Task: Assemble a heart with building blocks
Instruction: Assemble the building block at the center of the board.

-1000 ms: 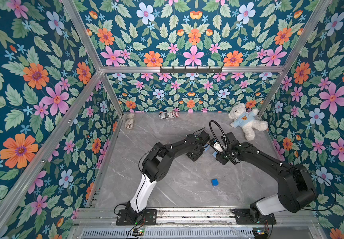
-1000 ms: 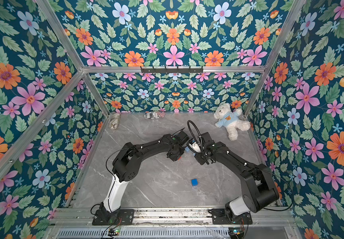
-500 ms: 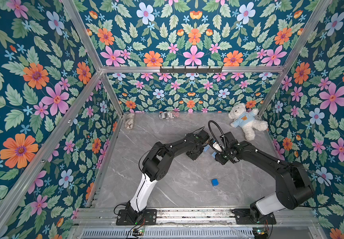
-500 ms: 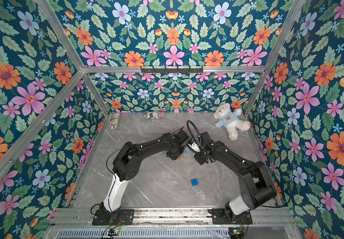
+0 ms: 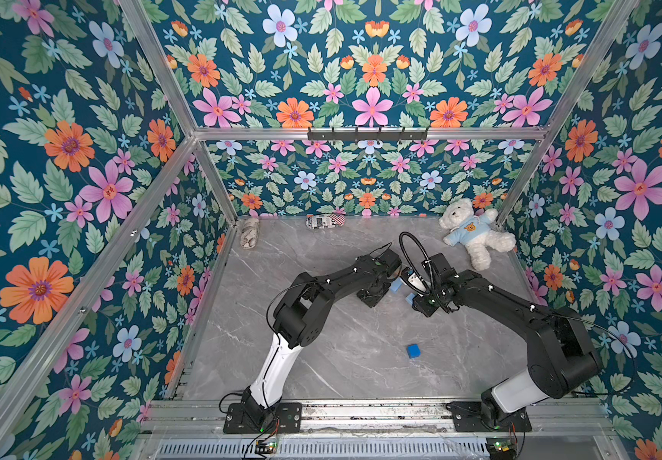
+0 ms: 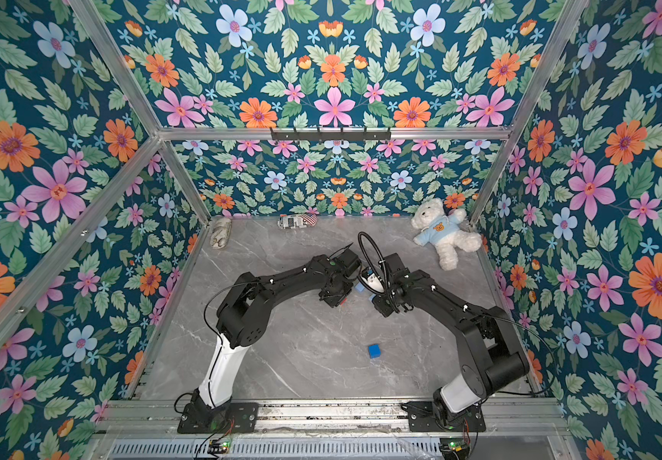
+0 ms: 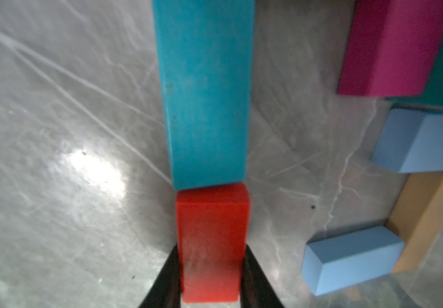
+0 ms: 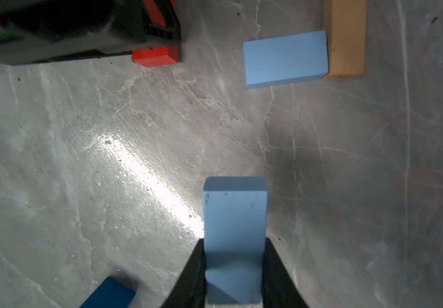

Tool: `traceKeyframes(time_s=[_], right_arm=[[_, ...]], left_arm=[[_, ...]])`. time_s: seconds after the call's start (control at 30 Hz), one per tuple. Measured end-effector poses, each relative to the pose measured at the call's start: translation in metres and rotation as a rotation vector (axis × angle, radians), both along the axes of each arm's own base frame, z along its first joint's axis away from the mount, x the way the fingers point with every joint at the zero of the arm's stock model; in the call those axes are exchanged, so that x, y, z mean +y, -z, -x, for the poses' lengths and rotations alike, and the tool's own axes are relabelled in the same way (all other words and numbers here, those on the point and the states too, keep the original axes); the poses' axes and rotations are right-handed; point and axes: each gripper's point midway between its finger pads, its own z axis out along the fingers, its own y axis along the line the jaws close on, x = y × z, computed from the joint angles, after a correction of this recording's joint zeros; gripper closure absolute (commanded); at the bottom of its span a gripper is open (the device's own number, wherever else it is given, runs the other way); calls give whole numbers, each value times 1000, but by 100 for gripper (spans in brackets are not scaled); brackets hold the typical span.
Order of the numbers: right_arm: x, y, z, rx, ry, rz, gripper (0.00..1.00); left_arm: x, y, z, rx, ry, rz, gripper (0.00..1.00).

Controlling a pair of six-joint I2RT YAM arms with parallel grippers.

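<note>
1. Nearest, the dark blue cube (image 5: 413,351) is lying alone on the grey marbled table (image 5: 341,370), well apart from the other building blocks.
2. Further in, at the middle of the table, the left gripper (image 7: 211,252) is squeezing the red block (image 7: 212,226) by its long sides, with its jaws drawn in narrow against it. The block's far end is touching the end of a teal block (image 7: 204,93), and the two are lying in one line.
3. Facing it, the right gripper (image 8: 234,242) is pinching a light blue block (image 8: 235,213) between jaws closed partway onto its sides. The block is sticking out past the fingertips, and whether it is touching the table I cannot tell.
4. Just beyond, a second light blue block (image 8: 284,58) is lying flat with its end against a tan block (image 8: 344,40). In the left wrist view a third light blue block (image 7: 422,141) and a magenta block (image 7: 391,48) are sitting near them.
5. Farthest back, a white teddy bear (image 5: 472,235) is lying in the right rear corner, and a printed pouch (image 5: 325,221) is resting against the back wall.
</note>
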Motion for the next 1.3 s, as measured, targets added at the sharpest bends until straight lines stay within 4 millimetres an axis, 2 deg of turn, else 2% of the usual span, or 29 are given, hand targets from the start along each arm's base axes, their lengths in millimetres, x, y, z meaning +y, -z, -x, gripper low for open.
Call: traceKeyframes(time_s=[0.23, 0.53, 0.67, 0.9, 0.97, 1.07, 1.3], right_arm=[[2, 0, -2, 3, -1, -2, 100], [2, 1, -1, 8, -3, -3, 100], [2, 1, -1, 9, -4, -4, 100], [1, 1, 2, 12, 0, -7, 100], [0, 0, 3, 10, 21, -16, 100], [-3, -4, 0, -3, 86, -34, 100], [-13, -15, -29, -5, 400, -57, 100]], left_arm=[[1, 0, -1, 1, 5, -3, 74], [3, -1, -4, -11, 2, -10, 33], [5, -2, -4, -15, 1, -20, 25], [16, -5, 6, 18, 17, -64, 12], [19, -10, 8, 15, 28, -72, 10], [19, -31, 4, -32, 37, -59, 7], [25, -77, -16, -176, 68, -40, 5]])
